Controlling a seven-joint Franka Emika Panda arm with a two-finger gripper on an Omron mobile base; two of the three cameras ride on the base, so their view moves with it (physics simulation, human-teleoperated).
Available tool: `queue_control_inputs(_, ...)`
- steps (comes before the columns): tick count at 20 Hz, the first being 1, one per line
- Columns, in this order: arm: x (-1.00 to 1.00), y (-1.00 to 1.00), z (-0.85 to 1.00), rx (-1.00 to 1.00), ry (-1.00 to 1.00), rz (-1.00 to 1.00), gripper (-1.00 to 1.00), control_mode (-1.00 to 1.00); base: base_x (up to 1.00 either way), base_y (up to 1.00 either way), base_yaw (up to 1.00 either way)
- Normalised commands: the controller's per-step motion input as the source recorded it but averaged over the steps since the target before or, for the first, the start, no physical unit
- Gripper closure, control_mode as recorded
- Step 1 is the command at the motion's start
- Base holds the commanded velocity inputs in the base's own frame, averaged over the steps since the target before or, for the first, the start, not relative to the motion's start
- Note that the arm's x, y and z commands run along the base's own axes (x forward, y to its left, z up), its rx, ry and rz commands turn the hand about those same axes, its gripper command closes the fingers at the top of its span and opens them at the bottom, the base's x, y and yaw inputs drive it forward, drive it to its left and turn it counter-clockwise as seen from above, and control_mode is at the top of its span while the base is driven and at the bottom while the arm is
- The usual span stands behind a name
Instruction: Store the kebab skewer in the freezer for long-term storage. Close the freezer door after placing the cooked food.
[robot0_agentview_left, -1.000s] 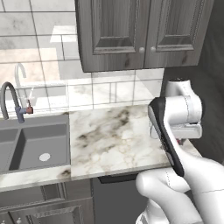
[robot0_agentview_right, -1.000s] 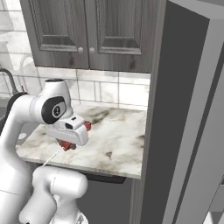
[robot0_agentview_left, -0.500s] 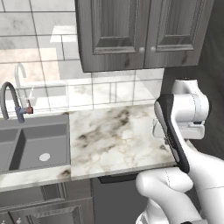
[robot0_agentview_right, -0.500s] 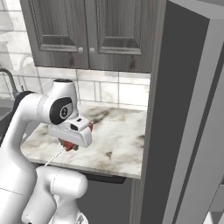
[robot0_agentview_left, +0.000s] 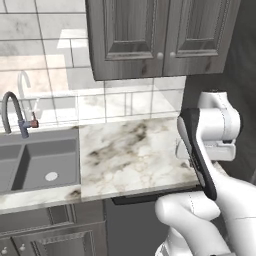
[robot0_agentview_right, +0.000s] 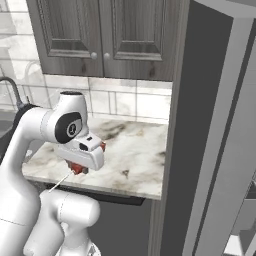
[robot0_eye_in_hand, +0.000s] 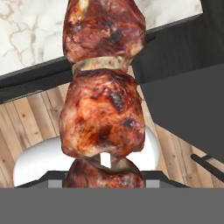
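One two-finger gripper (robot0_agentview_right: 77, 167) on the white arm, closed on a kebab skewer (robot0_eye_in_hand: 103, 94) of charred red-brown meat chunks threaded on a thin pale stick; the meat runs up the hand view, from the fingers at the bottom to the top edge. From the right base view the red meat shows under the white hand, with the stick's pale tip slanting down and left past the front edge of the counter. Skewer held in the air above the white-and-grey marbled countertop (robot0_agentview_left: 125, 160), near its front edge, touching nothing else. One grey double sink with a curved grey tap (robot0_agentview_left: 12, 112), left of the countertop. One pair of dark grey wooden wall cabinets (robot0_agentview_left: 160, 35) over a white tiled wall (robot0_agentview_left: 45, 75). One tall plain grey freezer door (robot0_agentview_right: 205, 130), standing open at the right of the counter, well apart from the skewer; a corner of white interior shows at the lower right
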Motion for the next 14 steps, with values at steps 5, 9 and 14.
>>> queue_control_inputs(5, 0.0, 0.0, 0.0, 0.0, 0.0, 0.0, 1.0, 1.0, -0.65, 0.04, 0.0)
queue_control_inputs(9, 0.0, 0.0, 0.0, 0.0, 0.0, 0.0, 1.0, 1.0, -0.65, 0.01, 0.0)
queue_control_inputs(14, 0.0, 0.0, 0.0, 0.0, 0.0, 0.0, 1.0, 1.0, -0.73, 0.01, -0.01)
